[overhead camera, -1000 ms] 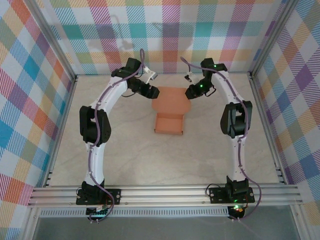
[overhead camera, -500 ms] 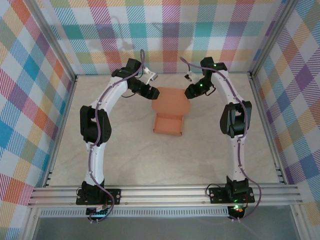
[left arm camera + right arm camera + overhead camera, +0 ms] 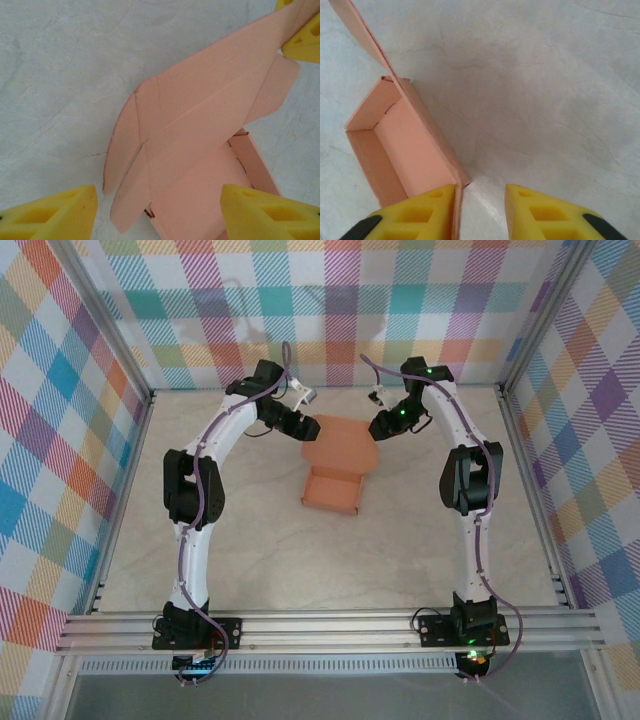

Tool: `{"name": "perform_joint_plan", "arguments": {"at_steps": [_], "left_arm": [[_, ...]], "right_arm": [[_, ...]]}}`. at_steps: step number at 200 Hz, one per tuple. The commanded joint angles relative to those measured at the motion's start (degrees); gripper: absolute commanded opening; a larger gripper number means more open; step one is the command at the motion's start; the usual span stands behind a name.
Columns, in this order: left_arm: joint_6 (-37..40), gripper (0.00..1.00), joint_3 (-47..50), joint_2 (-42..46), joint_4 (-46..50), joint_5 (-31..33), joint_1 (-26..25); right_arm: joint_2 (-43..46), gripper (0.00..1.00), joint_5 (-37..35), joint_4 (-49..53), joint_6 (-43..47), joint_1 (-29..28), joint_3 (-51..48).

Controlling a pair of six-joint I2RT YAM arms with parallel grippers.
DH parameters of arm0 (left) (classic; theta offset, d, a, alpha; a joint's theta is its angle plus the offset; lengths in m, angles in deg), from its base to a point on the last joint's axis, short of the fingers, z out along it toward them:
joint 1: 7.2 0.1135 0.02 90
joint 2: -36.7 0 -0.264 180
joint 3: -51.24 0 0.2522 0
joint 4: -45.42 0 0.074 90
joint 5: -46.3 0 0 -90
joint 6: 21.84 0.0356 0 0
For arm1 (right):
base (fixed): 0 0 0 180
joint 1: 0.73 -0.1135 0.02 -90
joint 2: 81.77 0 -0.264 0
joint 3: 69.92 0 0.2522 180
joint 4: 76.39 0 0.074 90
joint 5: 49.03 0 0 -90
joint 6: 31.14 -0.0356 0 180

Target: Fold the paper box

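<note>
Salmon-orange thin-card paper box (image 3: pixel 333 490) sits mid pale marbled counter (image 3: pixel 250 540). Its tray has skewed slightly leftward, lid raised between left tool (image 3: pixel 305 426) and right tool (image 3: pixel 379 427). Left wrist: jaws wide apart, straddling the lid's tabs. Right wrist: jaws apart beside the tray wall, clamping nothing, so closing the lid likely remains.

Bright, even overhead light, no glare. Top view sharp with little edge distortion; faint soft shadows on the table (image 3: pixel 250 540). Right wrist view: broad diffuse grey shadow beside the paper box (image 3: pixel 405 145); right gripper (image 3: pixel 480 192) foam slightly soft (very close to lens). Left gripper (image 3: pixel 159 192) likewise; card crisp, pale.
</note>
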Motion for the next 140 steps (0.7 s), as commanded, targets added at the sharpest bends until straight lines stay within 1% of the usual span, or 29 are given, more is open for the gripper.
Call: {"name": "perform_joint_plan", "arguments": {"at_steps": [1,64,91,108,129,140], "left_arm": [[1.0,0.66,-1.4,-0.6,0.8,-1.8,0.9],[1.5,0.66,-1.1,-0.4,1.4,-2.4,0.9],[1.5,0.66,-1.1,-0.4,1.5,-2.4,0.9],[1.6,0.66,-1.1,-0.3,1.4,-2.4,0.9],[1.6,0.66,-1.0,-0.3,1.5,-2.8,0.9],[1.6,0.66,-1.0,-0.3,1.5,-2.7,0.8]], "right_arm": [[-0.4,0.32,5.0,2.5,1.9,-0.4,1.4],[2.1,0.32,7.7,1.5,1.7,-0.4,-1.7],[2.4,0.31,6.5,1.6,2.2,-0.5,-3.0],[1.8,0.30,5.3,2.2,2.2,-0.4,-3.1],[1.6,0.23,4.3,2.3,2.1,-0.4,-3.1],[1.9,0.23,4.4,2.3,2.0,-0.4,-3.0]]}}
